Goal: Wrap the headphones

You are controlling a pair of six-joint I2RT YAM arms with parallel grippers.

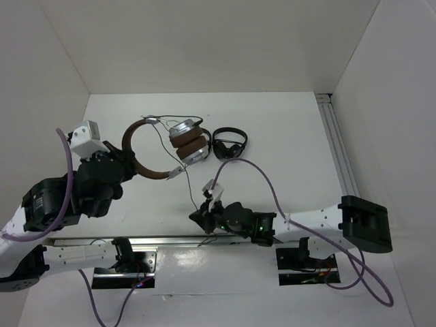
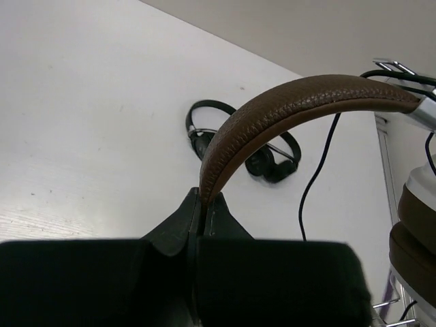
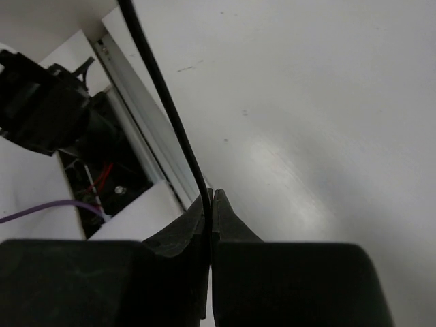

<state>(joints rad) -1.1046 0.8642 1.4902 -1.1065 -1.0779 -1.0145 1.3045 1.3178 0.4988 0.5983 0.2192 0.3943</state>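
Observation:
The headphones (image 1: 189,144) hang above the table's back middle, silver-and-brown earcups together and the brown headband (image 1: 133,160) arching to the left. My left gripper (image 1: 126,162) is shut on that headband (image 2: 286,109), which rises from between its fingers (image 2: 202,197). The thin black cable (image 1: 193,194) runs from the earcups toward the near edge. My right gripper (image 1: 199,216) is shut on the cable (image 3: 163,95), which is pinched between its fingertips (image 3: 211,197) well above the table.
Small all-black headphones (image 1: 228,144) lie right of the earcups, also seen in the left wrist view (image 2: 262,153). A metal rail (image 1: 338,150) runs along the right wall. Another rail (image 3: 146,129) lines the near edge beside my right gripper.

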